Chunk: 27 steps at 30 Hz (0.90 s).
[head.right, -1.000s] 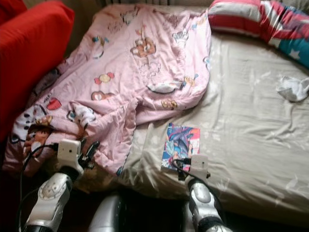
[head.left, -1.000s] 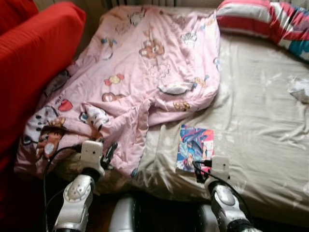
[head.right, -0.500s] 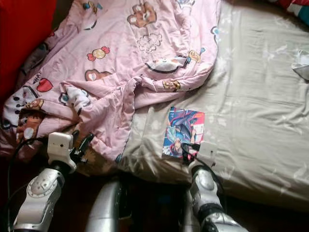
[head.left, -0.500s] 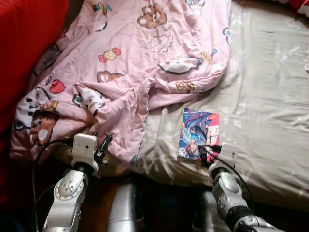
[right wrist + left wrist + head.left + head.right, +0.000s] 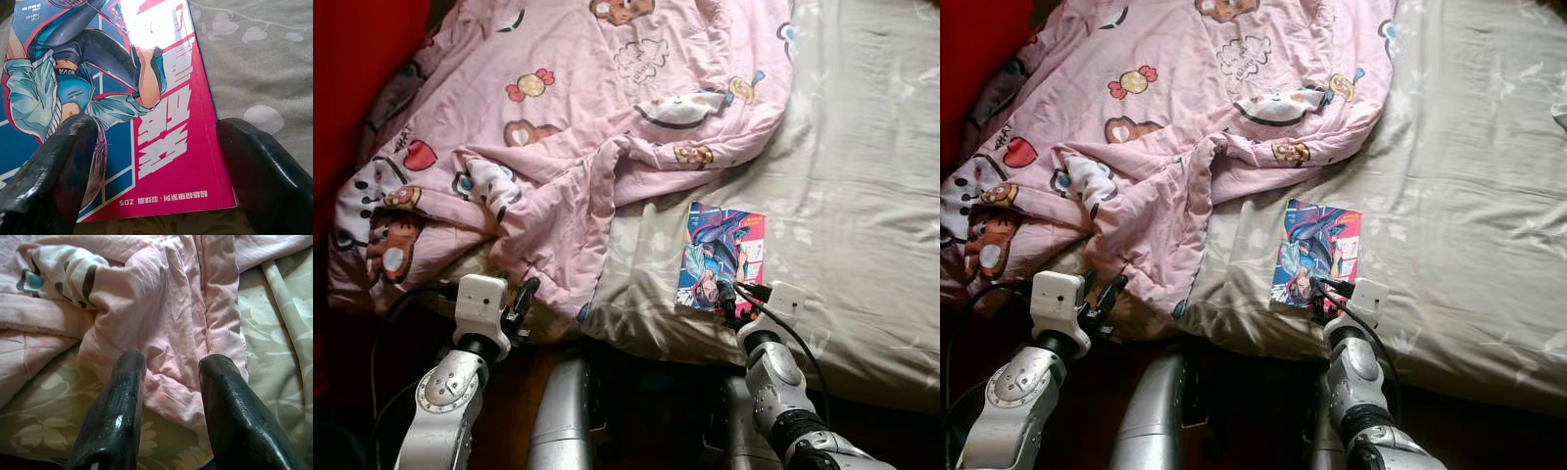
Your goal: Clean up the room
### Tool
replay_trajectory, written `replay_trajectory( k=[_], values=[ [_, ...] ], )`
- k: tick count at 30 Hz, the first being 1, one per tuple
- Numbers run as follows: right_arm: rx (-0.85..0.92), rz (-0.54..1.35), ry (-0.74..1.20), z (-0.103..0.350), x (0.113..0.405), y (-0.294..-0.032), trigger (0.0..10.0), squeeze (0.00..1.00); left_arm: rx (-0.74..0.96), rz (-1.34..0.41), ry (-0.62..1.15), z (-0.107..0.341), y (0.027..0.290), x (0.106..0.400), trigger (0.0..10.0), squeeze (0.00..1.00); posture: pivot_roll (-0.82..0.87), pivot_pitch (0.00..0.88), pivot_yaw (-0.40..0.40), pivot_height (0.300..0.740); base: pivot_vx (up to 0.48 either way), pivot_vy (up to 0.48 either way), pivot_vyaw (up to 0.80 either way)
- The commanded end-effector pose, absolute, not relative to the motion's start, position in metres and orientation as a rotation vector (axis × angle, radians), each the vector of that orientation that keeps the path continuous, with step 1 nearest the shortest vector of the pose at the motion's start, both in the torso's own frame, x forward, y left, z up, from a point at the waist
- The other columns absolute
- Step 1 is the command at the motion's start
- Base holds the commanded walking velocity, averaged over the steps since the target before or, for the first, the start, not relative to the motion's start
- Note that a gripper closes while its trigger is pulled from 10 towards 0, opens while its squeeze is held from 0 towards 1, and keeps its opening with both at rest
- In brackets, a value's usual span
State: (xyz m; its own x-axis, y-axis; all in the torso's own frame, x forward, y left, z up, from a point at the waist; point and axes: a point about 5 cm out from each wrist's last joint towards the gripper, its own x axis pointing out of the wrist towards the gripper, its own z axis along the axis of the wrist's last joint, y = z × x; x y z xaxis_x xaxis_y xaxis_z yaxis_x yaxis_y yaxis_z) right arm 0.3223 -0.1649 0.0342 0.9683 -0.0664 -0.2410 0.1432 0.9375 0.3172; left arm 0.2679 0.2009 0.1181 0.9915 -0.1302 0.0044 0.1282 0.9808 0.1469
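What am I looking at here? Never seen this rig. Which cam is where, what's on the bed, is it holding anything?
It is a humanoid robot with two silver arms, each ending in two black fingers. The two wide pictures come from a stereo camera on its head, looking down at a bed. The two close-ups come from cameras on the wrists, looking along the fingers.

On the beige sheet lie a crumpled pink quilt with cartoon prints and a comic book.

The left gripper is open at the quilt's near edge, one finger on each side of a fold. The right gripper is open at the book's near end, one finger over the cover, the other beside its edge. Nothing is held yet.
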Motion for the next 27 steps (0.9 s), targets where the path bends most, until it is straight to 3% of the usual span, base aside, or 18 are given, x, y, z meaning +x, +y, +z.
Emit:
replay_trajectory(
  k=[1,11,20,27],
  values=[
    [0.367,-0.134,0.278,0.02,0.31,-0.166,10.0,0.0,0.144,-0.12,0.024,0.112,0.204,0.261,10.0,0.0,0.12,0.454,0.089,0.628,0.0,0.0,0.0],
    [0.377,-0.137,0.287,0.011,0.301,-0.168,10.0,0.0,0.145,-0.123,0.03,0.112,0.202,0.261,10.0,0.0,0.11,0.45,0.087,0.628,0.0,0.0,0.0],
    [0.434,-0.051,0.316,0.003,0.294,-0.154,10.0,0.0,0.157,-0.146,0.014,0.117,0.197,0.262,10.0,0.0,0.11,0.445,0.094,0.628,0.0,0.0,0.0],
    [0.603,-0.018,0.371,-0.008,0.286,-0.145,10.0,0.0,0.166,-0.153,0.013,0.118,0.196,0.263,10.0,0.0,0.11,0.445,0.094,0.628,0.0,0.0,0.0]
  ],
)
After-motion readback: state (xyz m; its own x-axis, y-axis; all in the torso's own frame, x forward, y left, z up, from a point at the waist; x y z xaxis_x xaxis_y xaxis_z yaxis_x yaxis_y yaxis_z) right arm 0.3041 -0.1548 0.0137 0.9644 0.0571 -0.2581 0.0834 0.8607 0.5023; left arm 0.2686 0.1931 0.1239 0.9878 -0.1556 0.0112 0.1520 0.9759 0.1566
